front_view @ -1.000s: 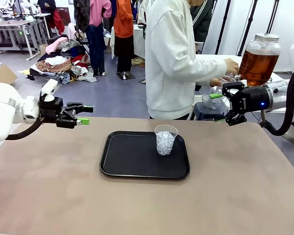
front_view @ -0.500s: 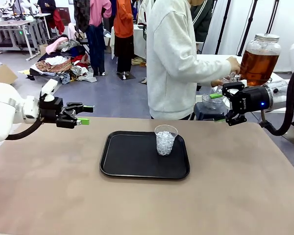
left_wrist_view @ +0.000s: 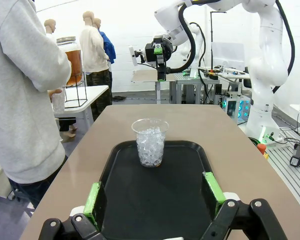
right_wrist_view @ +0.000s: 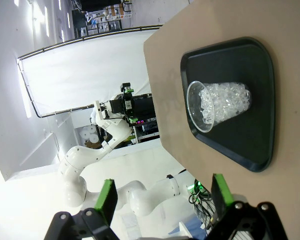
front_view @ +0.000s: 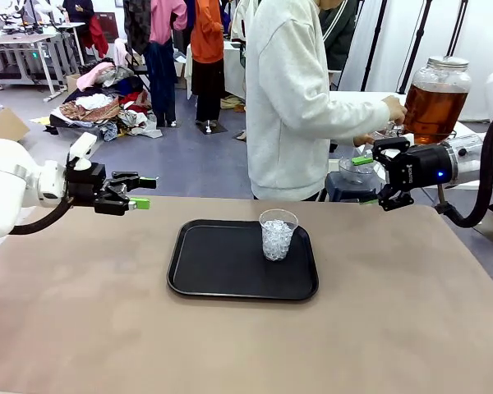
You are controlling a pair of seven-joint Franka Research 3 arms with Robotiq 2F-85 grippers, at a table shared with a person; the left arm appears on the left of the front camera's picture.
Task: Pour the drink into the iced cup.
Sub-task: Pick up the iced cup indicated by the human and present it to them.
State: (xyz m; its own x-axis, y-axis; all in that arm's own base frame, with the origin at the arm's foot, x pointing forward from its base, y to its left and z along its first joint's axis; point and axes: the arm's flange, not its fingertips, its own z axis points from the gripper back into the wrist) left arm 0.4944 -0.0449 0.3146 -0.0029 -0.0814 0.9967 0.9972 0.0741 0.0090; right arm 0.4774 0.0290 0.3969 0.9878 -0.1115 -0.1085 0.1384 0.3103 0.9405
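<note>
The iced cup [front_view: 278,234], clear plastic and full of ice, stands upright on the right half of a black tray [front_view: 205,267] at mid-table. The drink [front_view: 431,111] is amber liquid in a big lidded glass jar on a side table at the far right, with a person's hand [front_view: 392,108] at it. My left gripper [front_view: 144,190] hovers open over the table's far left edge, pointing at the tray. My right gripper [front_view: 364,180] hovers open beyond the far right edge. The left wrist view has the cup [left_wrist_view: 150,142] ahead of the open gripper [left_wrist_view: 153,195]. The cup [right_wrist_view: 217,105] also appears beyond my open right gripper [right_wrist_view: 162,197].
The person in a white sweatshirt [front_view: 292,98] stands at the far side, turned toward the jar. A dark container [front_view: 349,185] sits behind the right gripper. Bare tan tabletop [front_view: 246,345] surrounds the tray.
The person has shifted slightly toward the jar. Both arms and the cup have stayed still.
</note>
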